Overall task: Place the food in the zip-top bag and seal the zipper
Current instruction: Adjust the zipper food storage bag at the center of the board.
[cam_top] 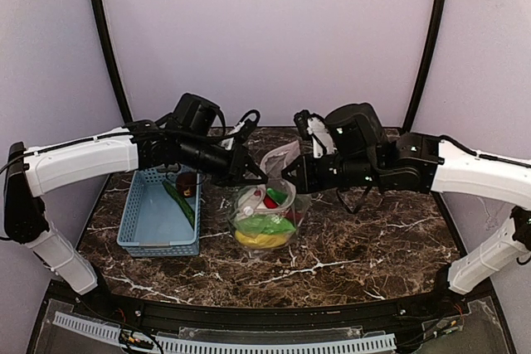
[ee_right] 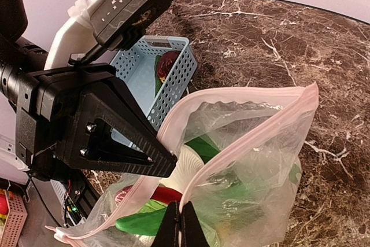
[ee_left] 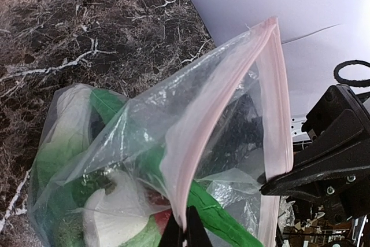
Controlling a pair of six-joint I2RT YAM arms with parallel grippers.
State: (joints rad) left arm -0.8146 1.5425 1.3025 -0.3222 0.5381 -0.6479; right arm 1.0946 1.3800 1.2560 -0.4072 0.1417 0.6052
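So the zip-top bag [cam_top: 267, 213] sits about mid-surface [cam_top: 365, 238], mouth still gaping. The left gripper [cam_top: 251, 173] is clenched on one side of the pinkish zipper [ee_left: 272, 85], and the right gripper [cam_top: 296, 178] is pinched on the other side. Food [cam_top: 265, 223] inside is green, white, red and probably yellow, hard to tell through the crinkly plastic. The basket [cam_top: 137, 221] by the left edge holds a green long piece [cam_top: 179, 203] and the dark red fruit [cam_top: 187, 182].
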